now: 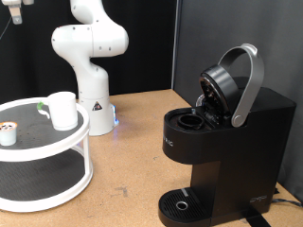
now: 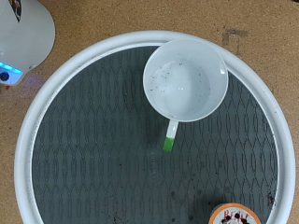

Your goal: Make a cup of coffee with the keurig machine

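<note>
White cup (image 1: 62, 110) upright on the top tier of a round two-tier white tray (image 1: 57, 144), at the exterior view's left; small pod (image 1: 8, 131) with brown patterned top near the tray's left edge, well apart from the cup; keurig machine (image 1: 220, 151) on the wooden worktop (image 1: 123, 180) at the right, lid handle (image 1: 248, 83) raised, pod chamber open and apparently empty, drip plate (image 1: 180, 203) bare.

Seen from the wrist view: straight down onto the cup (image 2: 185, 78), empty, small handle (image 2: 170, 135) with a green tip pointing toward the tray's middle; pod (image 2: 234, 216) cut off at the frame edge.

End effector only partly in view, at the exterior view's top-left corner; impossible to tell whether fingers spread or pressed together, or holding anything.

Judged as hovering above the tray, on the way to pick the pod; best done by descending squarely, one finger on each side of the pod, without tipping.

Arm's upper links cut off in the exterior view; machine buttons too small to read.
</note>
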